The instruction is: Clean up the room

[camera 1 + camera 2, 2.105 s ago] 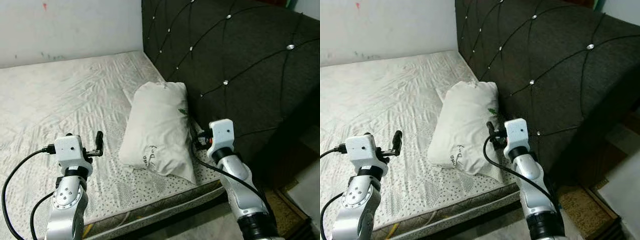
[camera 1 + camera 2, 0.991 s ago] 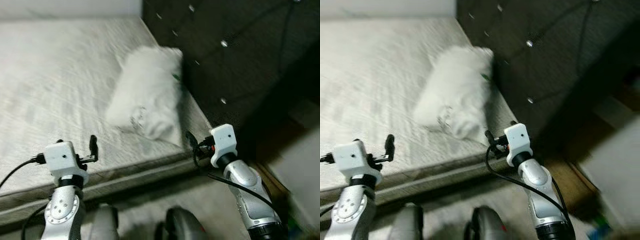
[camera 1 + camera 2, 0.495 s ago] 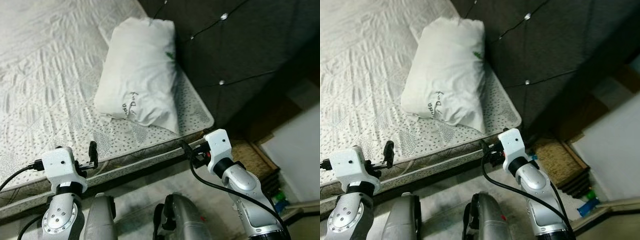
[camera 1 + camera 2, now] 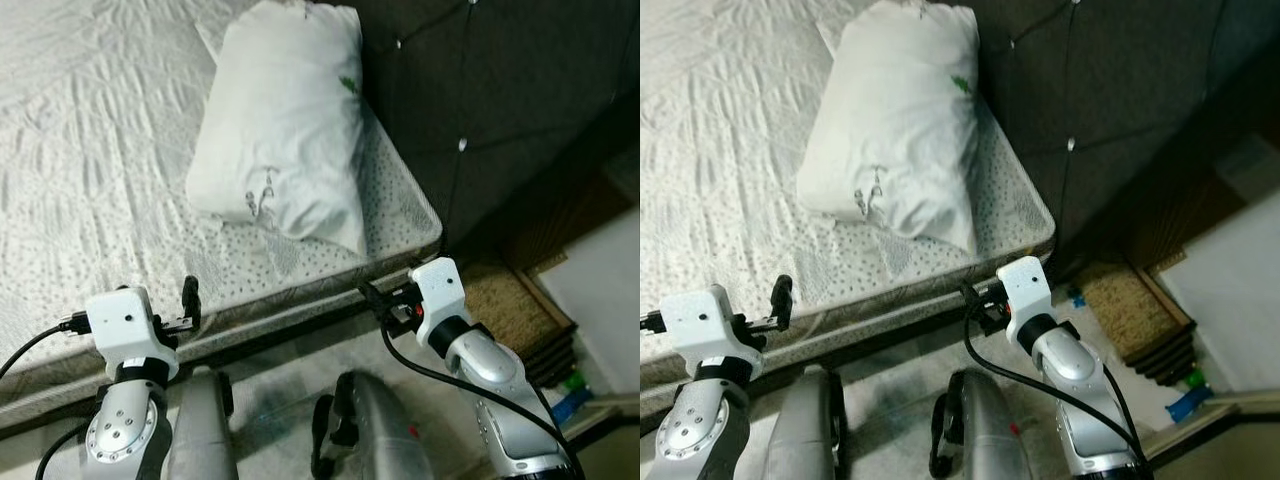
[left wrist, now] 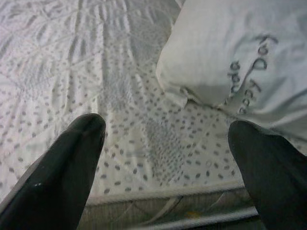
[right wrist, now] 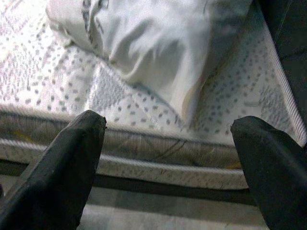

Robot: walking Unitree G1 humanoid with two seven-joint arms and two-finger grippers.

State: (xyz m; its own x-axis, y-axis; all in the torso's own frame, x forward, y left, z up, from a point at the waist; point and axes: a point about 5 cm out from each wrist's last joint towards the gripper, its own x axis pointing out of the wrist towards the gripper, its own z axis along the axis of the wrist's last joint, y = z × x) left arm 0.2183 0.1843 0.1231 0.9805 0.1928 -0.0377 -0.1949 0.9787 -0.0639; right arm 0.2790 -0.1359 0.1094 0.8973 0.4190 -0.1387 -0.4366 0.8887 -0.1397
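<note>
Bed: white pillow lies by the dark headboard.
Left claw: wide, holding nothing.
Right claw: wide, holding nothing.

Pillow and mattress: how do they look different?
The pillow is plain white with dark writing near one end and a small green mark; the mattress is covered in grey dots and stitched lines. The pillow is puffy and small; the mattress is flat and wide. Both are pale, and the pillow lies on the mattress.
</note>
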